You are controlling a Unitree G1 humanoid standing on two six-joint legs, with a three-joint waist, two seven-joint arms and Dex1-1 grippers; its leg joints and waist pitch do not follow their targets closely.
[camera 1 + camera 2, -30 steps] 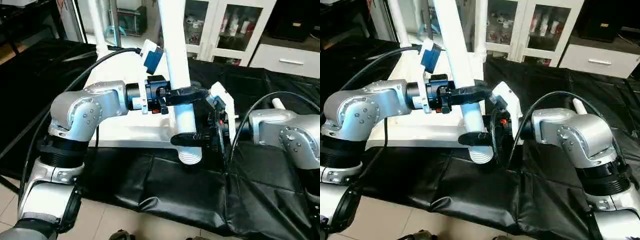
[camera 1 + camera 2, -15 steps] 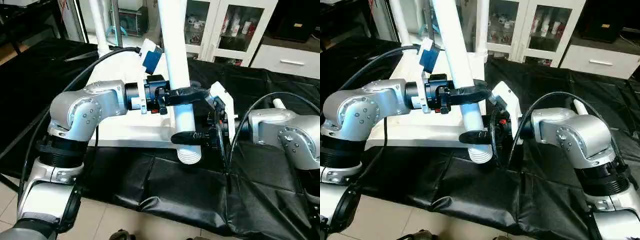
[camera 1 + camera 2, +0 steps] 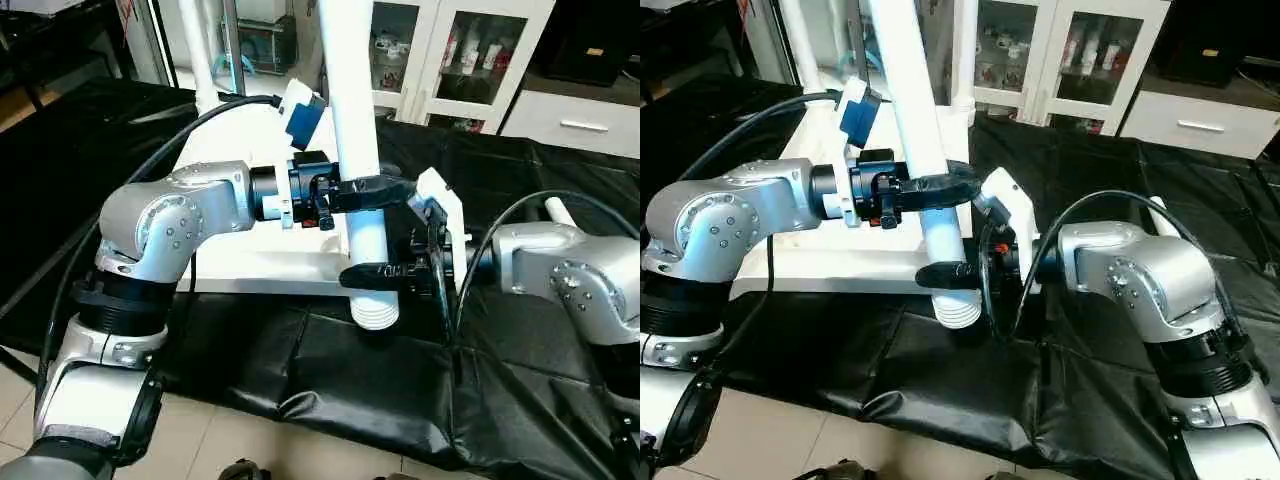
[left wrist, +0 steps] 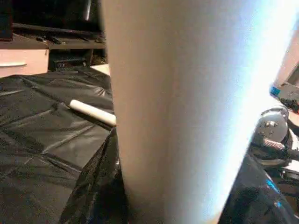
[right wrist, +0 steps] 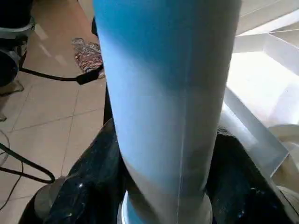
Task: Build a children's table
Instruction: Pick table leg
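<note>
White tapered tube leg (image 3: 355,110), ribbed end

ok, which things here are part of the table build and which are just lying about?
Job:
- white leg held upright by left hand and right hand
- tabletop
- spare leg on the black cover

Lying about:
- glass cabinet
- patterned cloth on the floor

You are looking at a leg (image 3: 352,120) of smooth white plastic with a faint sheen, its lower end (image 3: 377,314) ringed with moulded ridges. The table top (image 3: 260,262) is showing the same white plastic, with thin moulded ribs on its underside. A black cloth (image 3: 330,370) with a slight gloss is lying creased over the work table's near edge. The forearms (image 3: 190,215) are gleaming in brushed silver metal, and the gripper fingers (image 3: 372,187) are looking matt black.
</note>
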